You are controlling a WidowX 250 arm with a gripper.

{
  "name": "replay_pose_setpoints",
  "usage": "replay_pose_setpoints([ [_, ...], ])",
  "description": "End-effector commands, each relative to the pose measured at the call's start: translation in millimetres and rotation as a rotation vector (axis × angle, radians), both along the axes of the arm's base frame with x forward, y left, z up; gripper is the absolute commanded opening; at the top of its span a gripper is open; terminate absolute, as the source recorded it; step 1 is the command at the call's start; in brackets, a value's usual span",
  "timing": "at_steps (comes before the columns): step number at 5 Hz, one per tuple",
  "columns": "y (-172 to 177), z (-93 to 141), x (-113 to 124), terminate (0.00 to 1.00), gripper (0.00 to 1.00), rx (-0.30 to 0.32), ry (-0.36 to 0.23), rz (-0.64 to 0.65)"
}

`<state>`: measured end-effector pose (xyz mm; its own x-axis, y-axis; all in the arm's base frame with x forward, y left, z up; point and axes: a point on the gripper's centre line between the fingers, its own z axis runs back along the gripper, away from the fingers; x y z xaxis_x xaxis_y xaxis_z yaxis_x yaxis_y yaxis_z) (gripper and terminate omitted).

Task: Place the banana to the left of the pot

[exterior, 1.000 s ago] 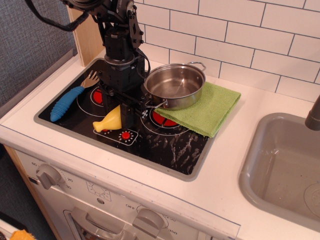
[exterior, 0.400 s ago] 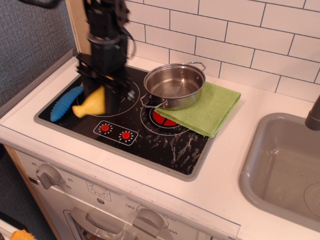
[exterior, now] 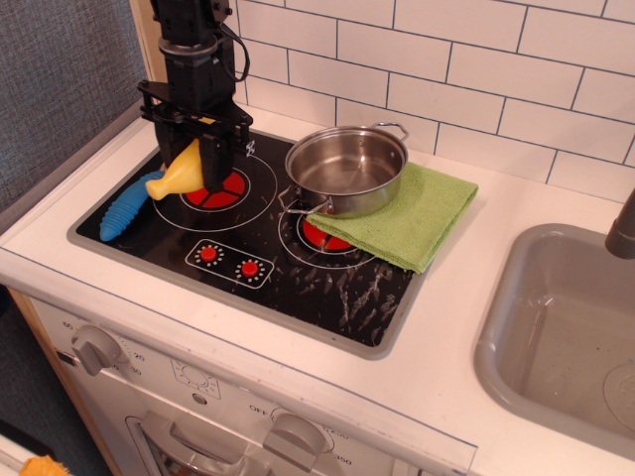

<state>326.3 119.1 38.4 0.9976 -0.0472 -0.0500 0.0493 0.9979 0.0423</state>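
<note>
The yellow banana [exterior: 179, 171] hangs tilted in my gripper [exterior: 205, 159], its narrow neck pointing down-left, just above the left burner [exterior: 220, 190]. The gripper is shut on the banana's thicker end. The shiny steel pot [exterior: 346, 169] with two loop handles stands to the right, partly on a green cloth [exterior: 417, 212]. The gripper and banana are left of the pot, about a pot's width away.
A blue-handled fork [exterior: 132, 203] lies at the cooktop's left edge, its head hidden behind the banana. The black cooktop [exterior: 327, 288] has two red knobs [exterior: 229, 261] in front. A white tiled wall stands behind. A grey sink [exterior: 566, 327] is at the right.
The gripper has lifted the banana from the front of the cooktop, swung it left, and now holds it further back over the left burner.
</note>
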Motion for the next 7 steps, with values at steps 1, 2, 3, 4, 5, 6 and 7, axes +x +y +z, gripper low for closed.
replay_pose_setpoints([
  [1,6.4,-3.5,42.6,0.00,0.00,0.026,-0.017,-0.007],
  [2,-2.4,-5.4,63.7,0.00,0.00,0.029,-0.028,-0.058],
  [3,-11.3,-5.4,73.4,0.00,0.00,0.033,-0.030,-0.104],
  [4,-12.9,-6.4,72.4,0.00,0.00,0.022,-0.027,-0.100],
  [5,-8.6,-1.6,67.3,0.00,1.00,0.008,-0.037,-0.057],
  [6,-8.9,17.7,63.1,0.00,1.00,0.012,-0.085,-0.047],
  [7,-16.4,46.3,55.5,0.00,1.00,0.022,-0.160,-0.040],
])
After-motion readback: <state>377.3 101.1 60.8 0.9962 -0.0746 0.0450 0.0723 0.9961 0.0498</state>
